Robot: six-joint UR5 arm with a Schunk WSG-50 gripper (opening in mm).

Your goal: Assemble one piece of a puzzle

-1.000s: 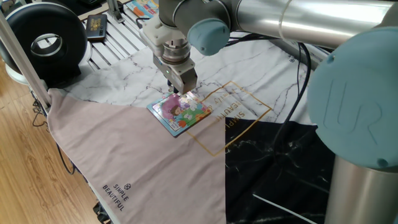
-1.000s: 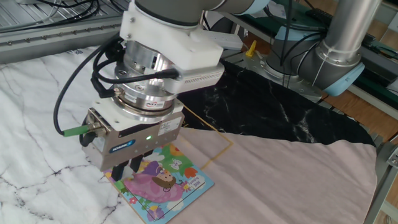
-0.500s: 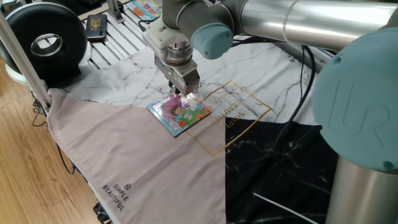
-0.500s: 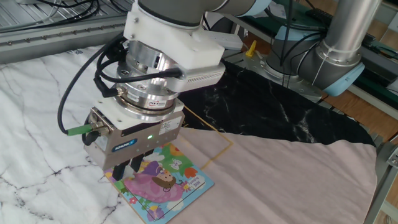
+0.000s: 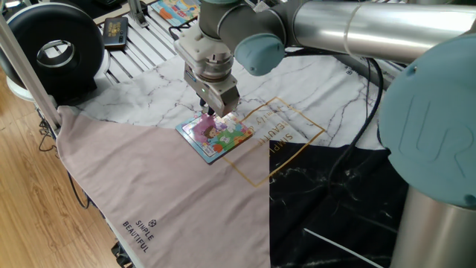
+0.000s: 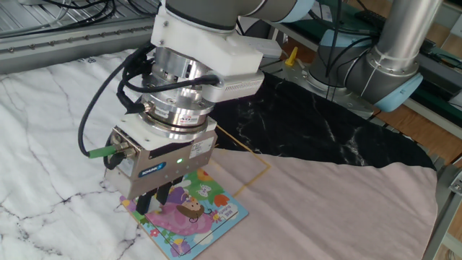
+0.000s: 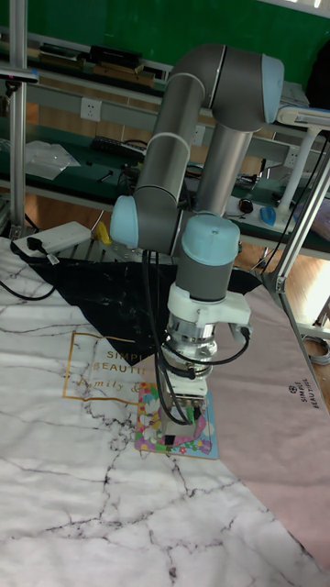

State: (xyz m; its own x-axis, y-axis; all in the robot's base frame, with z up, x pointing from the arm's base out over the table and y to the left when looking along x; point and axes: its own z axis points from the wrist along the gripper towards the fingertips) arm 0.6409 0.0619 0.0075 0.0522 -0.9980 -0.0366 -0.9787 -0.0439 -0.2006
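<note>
Below the fingertips of the gripper [image 6: 153, 204] the puzzle [image 6: 189, 214] is seen. The fingers are nearly closed; the piece is not visible. Placement seems underway; pressing down is probably required next.

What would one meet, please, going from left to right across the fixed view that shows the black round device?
Black round device → small dark gadget → hand over the puzzle → gold square print on the cloth → robot's grey base column.
</note>
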